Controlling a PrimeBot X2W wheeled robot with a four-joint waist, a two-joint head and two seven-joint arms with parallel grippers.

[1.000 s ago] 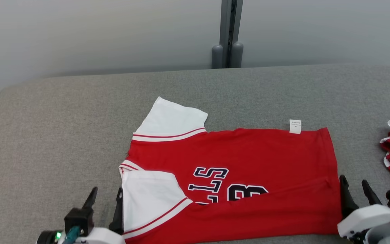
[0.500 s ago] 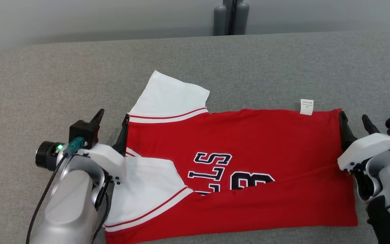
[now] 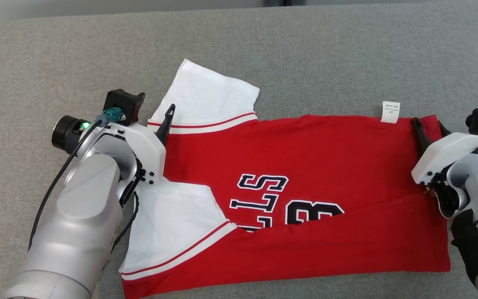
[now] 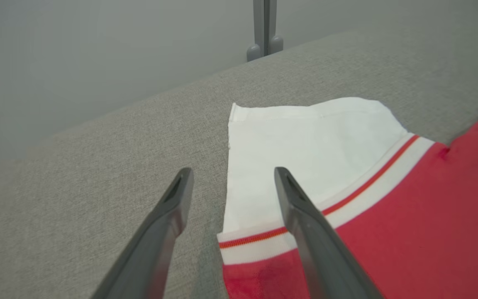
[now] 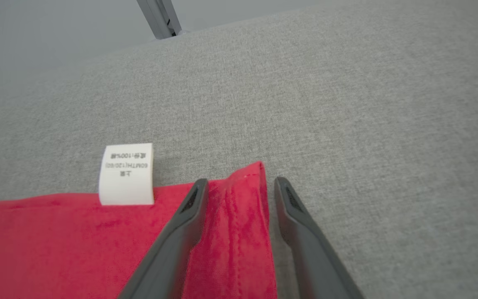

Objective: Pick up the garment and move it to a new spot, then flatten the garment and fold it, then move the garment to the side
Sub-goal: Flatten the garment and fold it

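**Now at the two far corners of the jersey**

Spread wide, the left fingers [image 4: 166, 224] point along the grey fabric-covered bench [image 3: 305, 50]. One is over bare fabric. The other lies across the white band with a red stripe where the far white sleeve [image 4: 305, 141] joins the red body. The sleeve's side edge falls in the gap between them. Whether either tip touches the cloth cannot be told.

The right fingers [image 5: 181, 236] stand apart astride the far right corner of the red short-sleeved jersey with white sleeves [image 3: 326, 166], with its stitched hem in the gap. The inner one lies over red cloth and the outer one over bare bench just beside the hem. A sliver of grey shows between that finger and the cloth, so the corner is not pinched.

A small white printed care label [image 5: 126, 174] sticks out from the far edge near the inner finger.

In the head view, the jersey lies flat and sideways in the middle of the bench, sleeves toward the robot's left and hem toward its right. A red flap along the near edge covers the lower part of the dark, white-outlined lettering [image 3: 264, 199]. The near white sleeve [image 3: 172, 224] rests at the lower left, beside the pale left forearm [image 3: 81, 207].

Beyond the bench are a plain grey wall [image 4: 98, 62] and a grey upright post [image 4: 264, 29].
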